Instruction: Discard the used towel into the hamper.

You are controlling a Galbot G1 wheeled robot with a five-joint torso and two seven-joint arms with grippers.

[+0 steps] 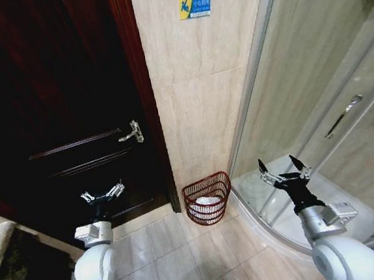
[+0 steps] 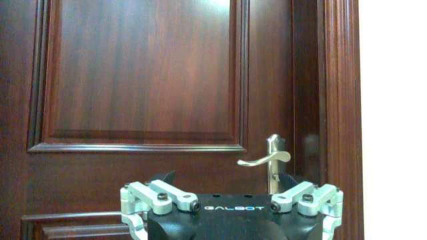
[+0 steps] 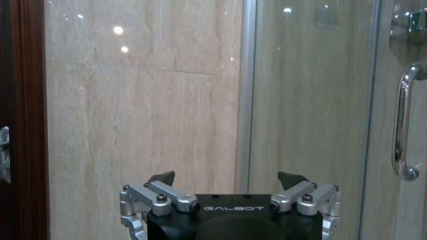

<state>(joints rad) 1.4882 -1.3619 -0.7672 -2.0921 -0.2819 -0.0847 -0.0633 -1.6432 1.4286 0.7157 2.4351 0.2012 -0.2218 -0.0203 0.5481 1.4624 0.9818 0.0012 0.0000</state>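
A small round reddish-brown hamper of openwork wicker-like bars (image 1: 208, 199) stands upright on the beige tiled floor, set in the corner against the pale stone-look wall, between the dark wooden door's frame and the curved glass shower enclosure. Its rim flares wider than its base. Inside lies a crumpled white towel (image 1: 208, 201), visible through the bars and over the rim (it sits low, below the rim's edge).

A dark wooden door (image 1: 64, 116) with a lever handle (image 1: 132, 133) is seen beside a tiled wall (image 1: 194, 96), a blue-yellow sticker (image 1: 195, 3) and a glass shower enclosure (image 1: 321, 92)
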